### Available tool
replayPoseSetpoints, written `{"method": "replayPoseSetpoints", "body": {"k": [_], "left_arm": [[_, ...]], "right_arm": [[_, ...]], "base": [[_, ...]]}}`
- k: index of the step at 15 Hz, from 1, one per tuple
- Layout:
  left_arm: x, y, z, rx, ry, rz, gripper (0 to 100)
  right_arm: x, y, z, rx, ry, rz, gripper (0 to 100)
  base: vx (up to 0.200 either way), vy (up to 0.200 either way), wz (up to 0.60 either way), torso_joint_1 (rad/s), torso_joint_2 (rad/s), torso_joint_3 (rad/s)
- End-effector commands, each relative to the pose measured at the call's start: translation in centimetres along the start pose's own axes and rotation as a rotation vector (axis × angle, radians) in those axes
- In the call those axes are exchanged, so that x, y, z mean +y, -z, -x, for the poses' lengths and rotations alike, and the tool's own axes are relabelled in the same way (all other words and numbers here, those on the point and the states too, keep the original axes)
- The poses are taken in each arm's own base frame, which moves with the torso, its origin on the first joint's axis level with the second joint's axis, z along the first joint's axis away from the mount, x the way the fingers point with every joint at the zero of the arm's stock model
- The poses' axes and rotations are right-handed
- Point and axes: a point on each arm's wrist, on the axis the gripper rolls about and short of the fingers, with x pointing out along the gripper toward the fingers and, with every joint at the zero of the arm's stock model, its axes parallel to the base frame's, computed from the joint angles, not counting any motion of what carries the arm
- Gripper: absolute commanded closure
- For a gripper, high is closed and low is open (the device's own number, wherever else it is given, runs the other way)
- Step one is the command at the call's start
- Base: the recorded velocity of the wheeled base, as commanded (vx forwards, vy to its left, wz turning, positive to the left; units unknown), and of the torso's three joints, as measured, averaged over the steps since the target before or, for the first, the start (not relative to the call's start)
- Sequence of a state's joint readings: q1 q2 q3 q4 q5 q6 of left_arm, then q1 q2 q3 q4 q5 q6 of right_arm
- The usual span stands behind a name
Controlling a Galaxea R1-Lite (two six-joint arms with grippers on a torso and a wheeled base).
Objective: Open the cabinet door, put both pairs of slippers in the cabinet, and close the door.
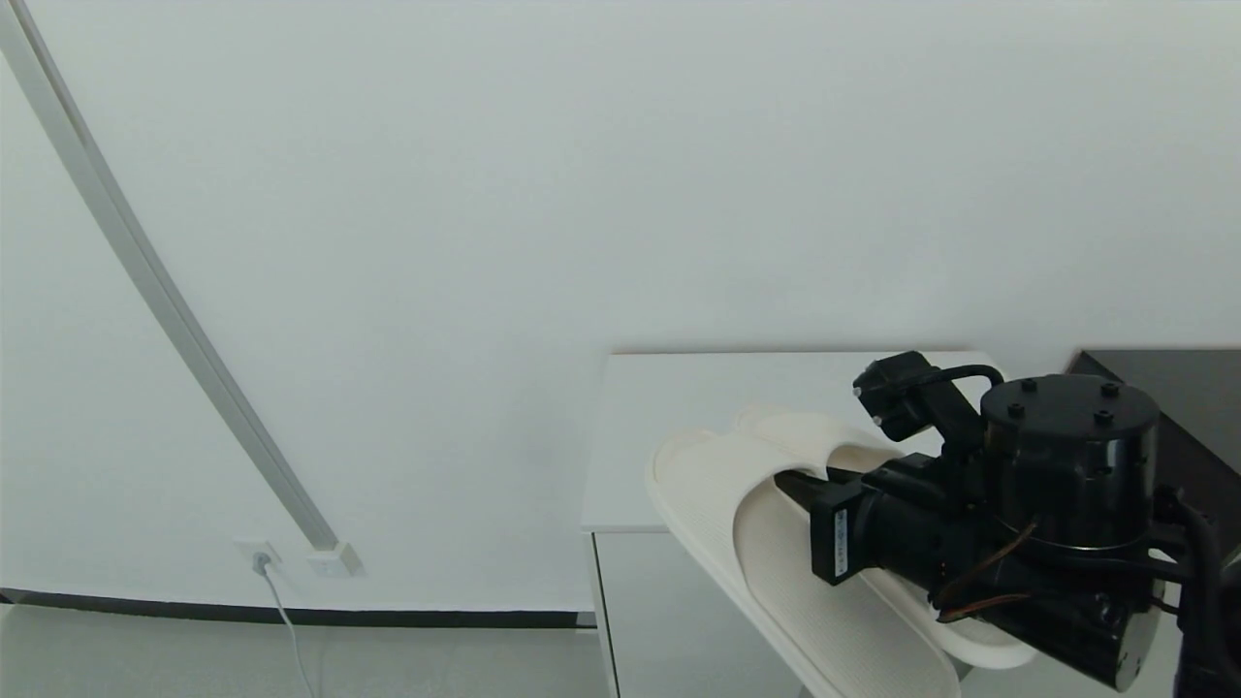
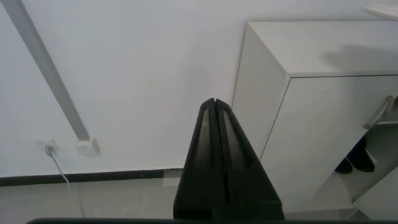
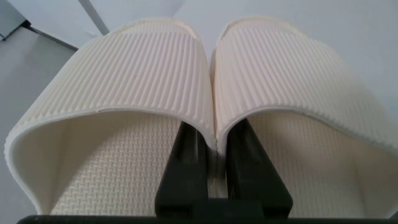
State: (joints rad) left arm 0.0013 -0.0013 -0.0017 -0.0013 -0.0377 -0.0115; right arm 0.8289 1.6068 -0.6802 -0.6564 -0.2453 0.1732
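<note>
The right pincer (image 3: 215, 155) is clamped on a pair of cream ribbed slippers (image 3: 137, 74). One finger sits inside each slipper, and the two touching inner strap edges are pinched between them. The slippers stick out tilted ahead of this pincer, over the front edge of the white cabinet (image 1: 669, 436). The left pincer (image 2: 214, 106) is clenched on nothing, its fingers pressed together. The cabinet stands beyond it, toward the right pincer's side. On the cabinet front, a bar handle (image 2: 380, 113) sits above a pair of dark shoes (image 2: 356, 165).
</note>
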Motion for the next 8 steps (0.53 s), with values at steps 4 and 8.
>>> {"method": "replayPoseSetpoints", "body": {"k": [4,8], "left_arm": [[-0.01,0.00,-0.01,0.001,0.003,-0.001,100],[-0.01,0.00,-0.01,0.001,0.005,-0.004,100]], "right_arm": [[0.47,0.10,0.24,-0.002,-0.016,0.004,100],[0.51,0.25,0.15,0.004,-0.016,0.006,100]], "base": [[-0.100,0.000,0.00,-0.001,0.00,0.001],[-0.200,0.000,0.00,0.002,0.00,-0.001]]}}
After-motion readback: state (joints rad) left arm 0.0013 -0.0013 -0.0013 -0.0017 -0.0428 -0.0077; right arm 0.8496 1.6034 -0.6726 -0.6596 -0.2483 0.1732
